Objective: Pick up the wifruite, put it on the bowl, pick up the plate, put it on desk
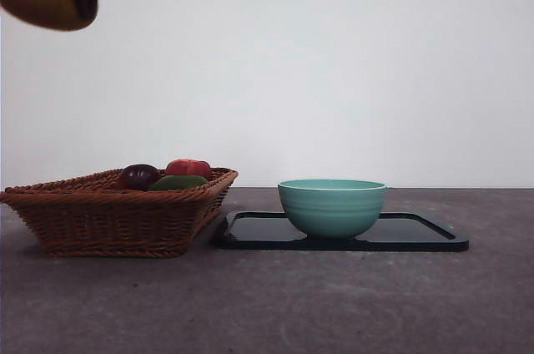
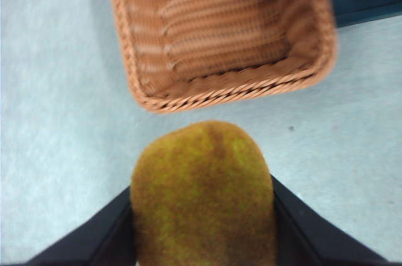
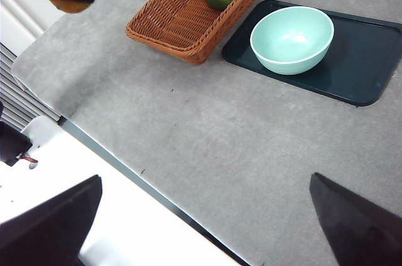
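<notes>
Nearest me the desk (image 1: 275, 304) lies bare and grey. Back from its edge sits the wicker basket (image 1: 117, 212) with a purple fruit (image 1: 138, 176), a green fruit (image 1: 178, 182) and a red one (image 1: 188, 168) heaped at its far end. Just beside the basket, the teal bowl (image 1: 332, 206) stands on a dark tray (image 1: 417, 235). High above the desk, short of the basket's near side, the left gripper (image 2: 204, 216) clamps the brown wifruite (image 2: 204, 197) between its jaws. The right gripper (image 3: 207, 216) waits off the desk's edge, jaws spread wide.
</notes>
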Controlling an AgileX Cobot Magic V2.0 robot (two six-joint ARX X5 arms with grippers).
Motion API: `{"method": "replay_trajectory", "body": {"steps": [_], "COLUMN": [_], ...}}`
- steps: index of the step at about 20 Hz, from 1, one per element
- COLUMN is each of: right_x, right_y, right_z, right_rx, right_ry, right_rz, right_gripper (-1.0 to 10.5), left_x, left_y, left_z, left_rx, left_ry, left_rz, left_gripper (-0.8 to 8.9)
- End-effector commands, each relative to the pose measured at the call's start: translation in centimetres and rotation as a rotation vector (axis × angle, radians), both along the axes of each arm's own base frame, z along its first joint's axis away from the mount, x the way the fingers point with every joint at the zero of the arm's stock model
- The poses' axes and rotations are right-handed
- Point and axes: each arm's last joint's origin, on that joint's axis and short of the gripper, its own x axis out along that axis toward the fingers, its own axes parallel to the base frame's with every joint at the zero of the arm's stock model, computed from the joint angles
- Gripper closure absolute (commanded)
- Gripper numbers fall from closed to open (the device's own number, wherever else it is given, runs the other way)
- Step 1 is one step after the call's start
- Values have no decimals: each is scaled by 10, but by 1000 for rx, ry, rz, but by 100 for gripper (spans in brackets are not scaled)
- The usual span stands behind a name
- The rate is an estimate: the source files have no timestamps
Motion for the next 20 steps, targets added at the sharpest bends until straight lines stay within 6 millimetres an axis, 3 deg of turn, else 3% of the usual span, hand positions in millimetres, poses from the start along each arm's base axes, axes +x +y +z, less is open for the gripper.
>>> {"method": "replay_trajectory", "body": {"steps": [1, 5, 12, 20], "right_x": [-2, -2, -2, -1], "right_y": [-1, -1, -1, -1], "right_z": [6, 6, 6, 7], "right_rx": [22, 20, 19, 29], "right_ry": [-16, -18, -19, -31], "right_rz": [6, 7, 8, 7], "right_gripper": [368, 368, 368, 368], "left_x": [3, 21, 82, 136], "left_y": [-5, -7, 20, 15], "left_z": [0, -10, -31, -97], "left_rx": [-46, -162, -277, -188], "left_ry": [-43, -72, -51, 73], "left_rz": [12, 20, 116, 117], "left_gripper": [755, 755, 756, 754]}}
